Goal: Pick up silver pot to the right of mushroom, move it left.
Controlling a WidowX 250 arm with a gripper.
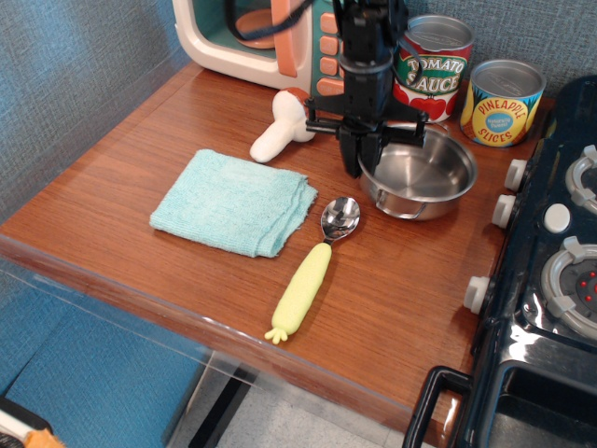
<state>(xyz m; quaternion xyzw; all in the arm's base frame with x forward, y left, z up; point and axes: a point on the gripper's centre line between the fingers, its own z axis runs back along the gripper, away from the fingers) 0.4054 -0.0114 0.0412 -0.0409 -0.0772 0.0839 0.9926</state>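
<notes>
The silver pot is a shallow shiny round pot with wire loop handles, at the back right of the wooden counter. My black gripper comes down from above and is shut on the pot's left rim. The pot looks tilted and slightly lifted. The mushroom lies on its side to the left of the gripper, its white stem toward me and its brown cap mostly hidden behind the arm.
A light blue cloth lies at the left centre. A yellow-handled spoon lies in front of the pot. Two tin cans stand behind the pot. A toy microwave stands at the back. A black stove is at the right.
</notes>
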